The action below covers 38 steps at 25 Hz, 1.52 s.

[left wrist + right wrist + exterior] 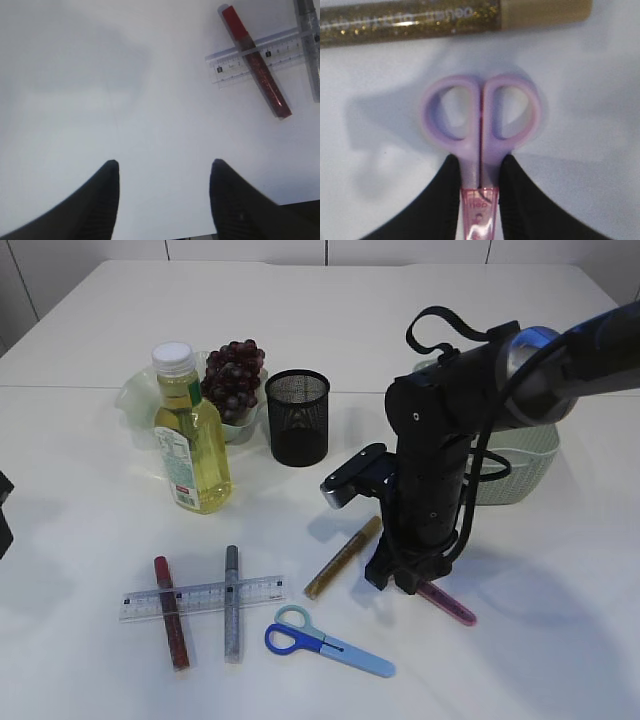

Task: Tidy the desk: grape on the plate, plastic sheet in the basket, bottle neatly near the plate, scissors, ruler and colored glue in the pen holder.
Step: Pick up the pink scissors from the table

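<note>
My right gripper (479,170) is shut on the purple-handled scissors (480,120), its fingers pressing both sides of the shank just above the pink blade cover. In the exterior view that gripper (400,575) is down at the table with the pink cover (447,603) sticking out to its right. A gold glue stick (343,557) (420,20) lies just beyond the handles. The ruler (200,597) lies over red glue (170,612) and silver glue (231,602). Blue scissors (325,640) lie in front. My left gripper (164,167) hovers open over bare table. The plastic sheet is out of view.
Grapes (235,375) sit on the plate (140,400) behind the oil bottle (190,435). The black mesh pen holder (297,417) stands right of them. A pale green basket (515,465) is partly hidden behind my right arm. Red glue (255,62) crosses under the ruler (225,62).
</note>
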{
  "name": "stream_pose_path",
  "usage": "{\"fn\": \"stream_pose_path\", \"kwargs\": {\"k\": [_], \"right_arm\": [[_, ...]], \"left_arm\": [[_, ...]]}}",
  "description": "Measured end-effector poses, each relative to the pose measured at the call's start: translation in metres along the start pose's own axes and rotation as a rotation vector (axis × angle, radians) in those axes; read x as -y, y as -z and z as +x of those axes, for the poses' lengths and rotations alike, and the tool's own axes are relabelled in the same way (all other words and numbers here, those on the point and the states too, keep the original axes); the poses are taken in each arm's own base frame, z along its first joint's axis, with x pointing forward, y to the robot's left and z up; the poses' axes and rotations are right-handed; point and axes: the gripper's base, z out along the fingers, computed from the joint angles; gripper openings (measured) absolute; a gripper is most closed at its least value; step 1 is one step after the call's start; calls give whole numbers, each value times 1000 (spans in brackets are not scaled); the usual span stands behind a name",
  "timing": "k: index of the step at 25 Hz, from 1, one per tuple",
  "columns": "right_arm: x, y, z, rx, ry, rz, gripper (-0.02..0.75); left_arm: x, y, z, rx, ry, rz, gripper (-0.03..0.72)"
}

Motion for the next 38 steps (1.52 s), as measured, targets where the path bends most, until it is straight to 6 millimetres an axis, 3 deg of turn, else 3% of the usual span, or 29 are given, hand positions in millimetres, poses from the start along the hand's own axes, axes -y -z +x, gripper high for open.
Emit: {"fn": "stream_pose_path", "kwargs": {"k": [22, 32, 38], "right_arm": [[-7, 4, 1, -4, -25, -80, 195], [-2, 35, 5, 48, -18, -76, 195], [27, 71, 9, 172, -99, -178, 195]], "left_arm": [[1, 0, 0, -1, 7, 11, 415], [1, 0, 0, 3, 7, 11, 415], [1, 0, 0, 5, 7, 11, 415]]}}
